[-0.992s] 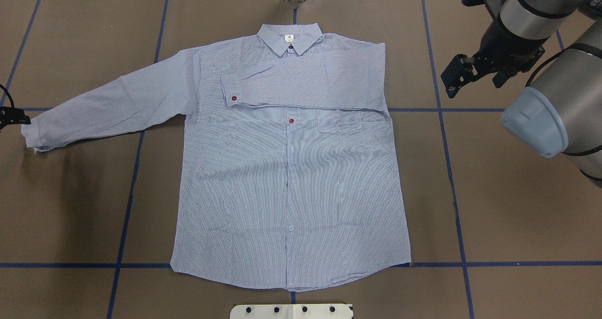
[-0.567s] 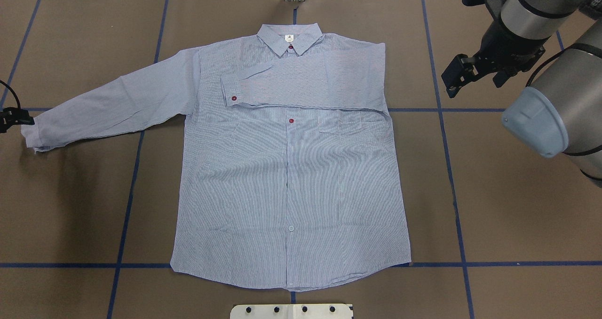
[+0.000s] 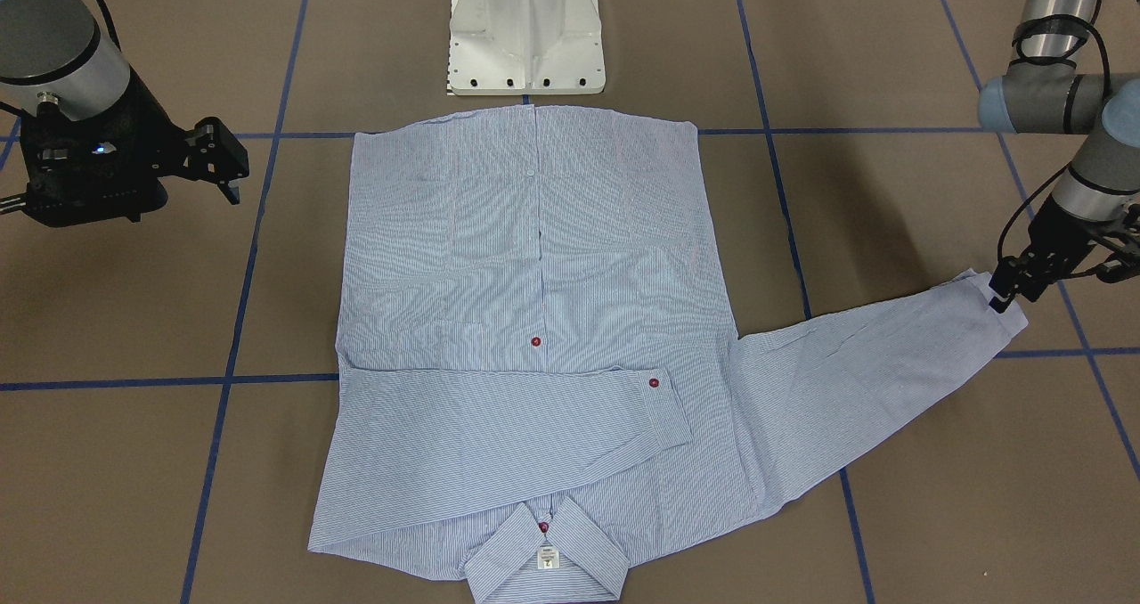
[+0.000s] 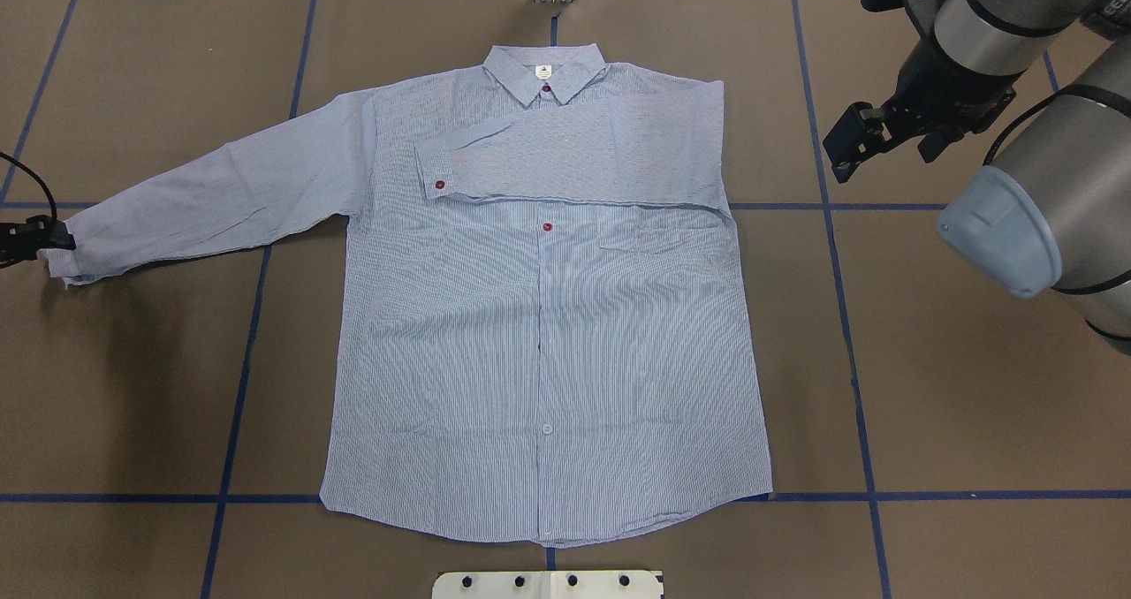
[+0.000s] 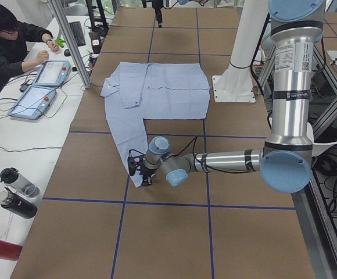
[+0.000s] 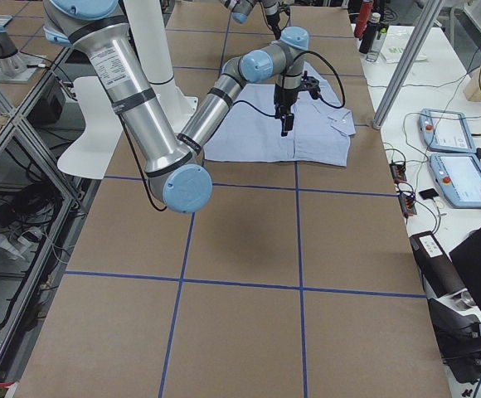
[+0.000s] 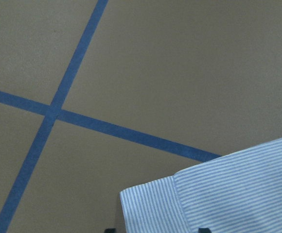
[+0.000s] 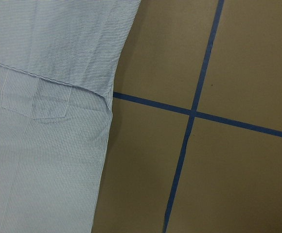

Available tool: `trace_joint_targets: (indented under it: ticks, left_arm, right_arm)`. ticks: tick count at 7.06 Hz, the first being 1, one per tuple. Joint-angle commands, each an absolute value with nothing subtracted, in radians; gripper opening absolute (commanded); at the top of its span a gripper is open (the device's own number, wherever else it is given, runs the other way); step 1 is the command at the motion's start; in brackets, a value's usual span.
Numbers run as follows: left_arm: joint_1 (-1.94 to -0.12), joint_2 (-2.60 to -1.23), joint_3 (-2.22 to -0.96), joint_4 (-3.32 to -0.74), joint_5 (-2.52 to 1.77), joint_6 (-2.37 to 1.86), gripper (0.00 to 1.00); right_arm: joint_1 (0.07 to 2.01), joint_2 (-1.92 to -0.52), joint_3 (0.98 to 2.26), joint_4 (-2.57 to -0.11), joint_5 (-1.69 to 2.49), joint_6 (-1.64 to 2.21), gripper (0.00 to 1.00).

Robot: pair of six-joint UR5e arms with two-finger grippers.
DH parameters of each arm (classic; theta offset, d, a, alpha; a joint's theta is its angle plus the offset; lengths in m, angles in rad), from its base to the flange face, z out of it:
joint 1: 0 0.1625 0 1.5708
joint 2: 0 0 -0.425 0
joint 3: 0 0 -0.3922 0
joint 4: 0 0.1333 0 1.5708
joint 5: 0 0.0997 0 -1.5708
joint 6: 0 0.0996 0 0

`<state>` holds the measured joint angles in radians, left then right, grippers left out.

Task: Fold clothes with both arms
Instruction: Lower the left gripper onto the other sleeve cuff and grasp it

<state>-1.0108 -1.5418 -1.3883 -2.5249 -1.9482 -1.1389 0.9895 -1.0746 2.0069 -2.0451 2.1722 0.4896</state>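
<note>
The left tool (image 4: 57, 238), jaws apart, straddles the cuff (image 7: 150, 206) of the sleeve (image 4: 212, 197) running inward to the shirt (image 4: 548, 343); the right tool (image 4: 838, 153), also apart, hangs clear.

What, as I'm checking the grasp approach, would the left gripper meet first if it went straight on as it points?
Most likely the cuff of the outstretched sleeve of the light blue-and-white striped shirt: the black left gripper points down at it, jaws apart astride its edge. Its height above is unclear.
</note>
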Motion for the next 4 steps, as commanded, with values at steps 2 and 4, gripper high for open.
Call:
trace_joint_targets:
  ticks: [2,4]
  left_arm:
    - [-1.009,-1.539,-1.390,-2.525,-1.953,-1.141,0.57]
    - [-1.009,-1.536,-1.388,-2.525,-1.951,-1.138,0.55]
  right_arm:
    - [0.980,-1.074,1.996,-2.016,2.172,0.495,1.00]
    - [0.979,-1.074,1.996,-2.016,2.172,0.489,1.00]
